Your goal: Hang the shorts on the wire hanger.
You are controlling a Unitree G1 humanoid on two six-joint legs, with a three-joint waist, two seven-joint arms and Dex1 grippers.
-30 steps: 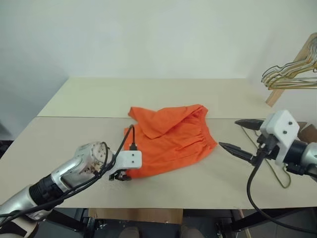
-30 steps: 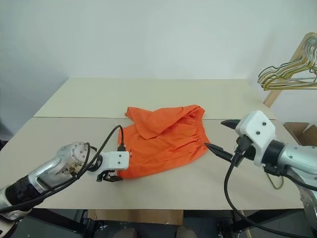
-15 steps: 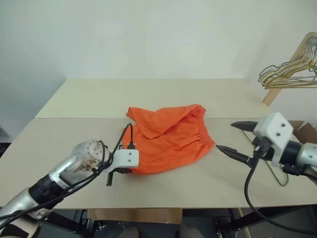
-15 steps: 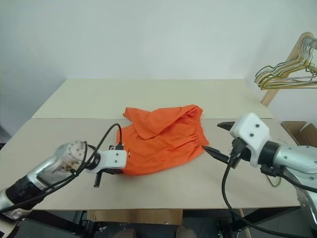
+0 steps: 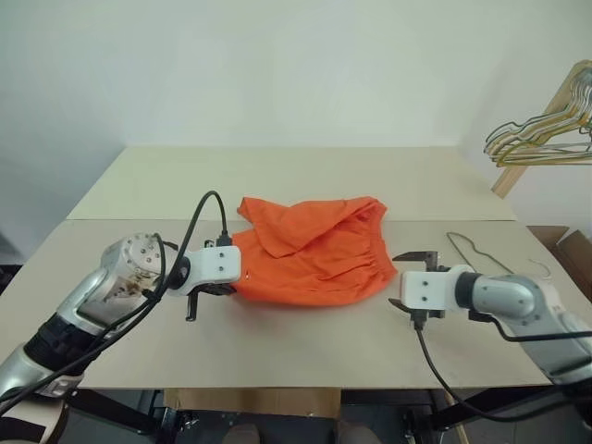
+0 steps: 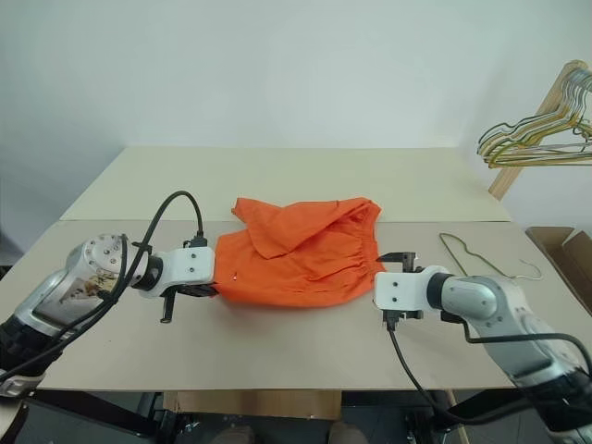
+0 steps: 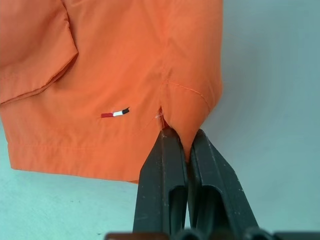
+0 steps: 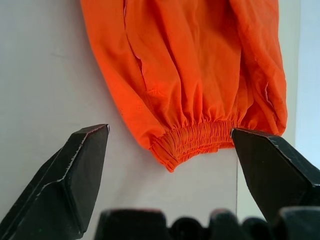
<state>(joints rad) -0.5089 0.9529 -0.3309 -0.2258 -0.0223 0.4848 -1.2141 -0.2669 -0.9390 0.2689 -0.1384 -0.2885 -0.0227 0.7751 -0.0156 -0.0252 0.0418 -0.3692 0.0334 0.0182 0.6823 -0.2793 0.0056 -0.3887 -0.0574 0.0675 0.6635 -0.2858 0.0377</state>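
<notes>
The bright orange shorts [image 5: 314,248] lie crumpled in the middle of the table, with the gathered waistband [image 8: 192,142] towards the right. My left gripper [image 7: 186,150] is shut on a corner of the left hem and holds it slightly off the table; the same gripper [image 5: 229,289] sits at the shorts' left edge. My right gripper [image 5: 404,277] is low over the table just right of the waistband, open wide, with the fingertips [image 8: 95,137] on either side of the elastic and not touching it. The wire hanger [image 5: 481,254] lies flat on the table behind the right arm.
A bunch of wire hangers [image 5: 541,139] hangs from a wooden beam at the far right. A cardboard box [image 5: 566,248] stands past the table's right edge. The pale table [image 5: 277,176] has a seam running across behind the shorts.
My left gripper has shut on the shorts' hem and lifted it a little. The right gripper has dropped to table level and rolled, and now faces the waistband.
</notes>
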